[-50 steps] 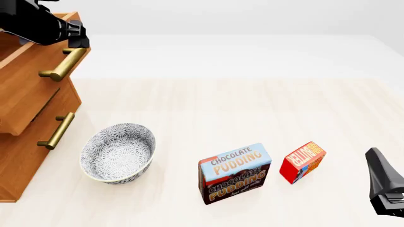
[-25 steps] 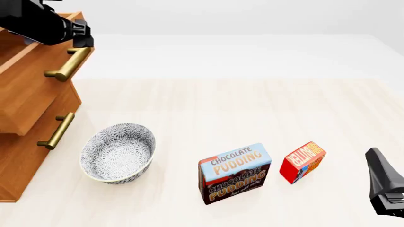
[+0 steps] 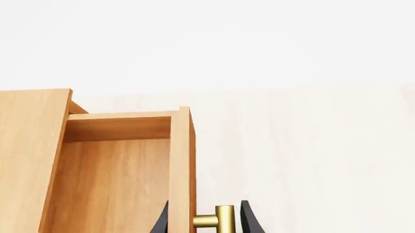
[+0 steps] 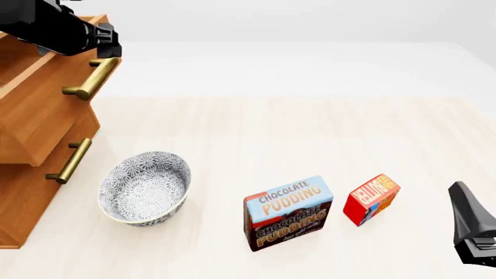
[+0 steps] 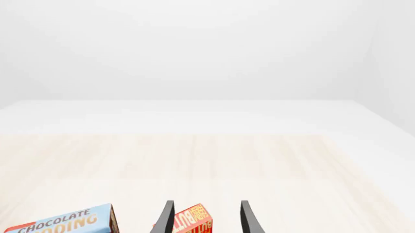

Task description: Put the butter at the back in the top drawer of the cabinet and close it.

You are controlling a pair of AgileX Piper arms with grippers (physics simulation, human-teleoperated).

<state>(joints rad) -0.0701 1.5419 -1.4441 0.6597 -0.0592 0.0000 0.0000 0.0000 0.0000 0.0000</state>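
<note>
The butter, a small red box, stands on the table right of the Chocolate Pudding box. My right gripper rests open near the table's right front, just right of the butter; in the right wrist view the butter shows between the fingertips of the right gripper, further out. The cabinet stands at the left with its top drawer pulled partly out. My left gripper is at the drawer's brass handle. The left gripper has its fingers spread, straddling the drawer front and the handle.
A patterned bowl sits in front of the cabinet, left of the pudding box. The lower drawer's handle sticks out toward the bowl. The pudding box also shows in the right wrist view. The drawer's inside is bare wood.
The top drawer has slid further out of the cabinet, its handle moving right together with my left gripper. The right gripper, butter, pudding box and bowl have not moved.
</note>
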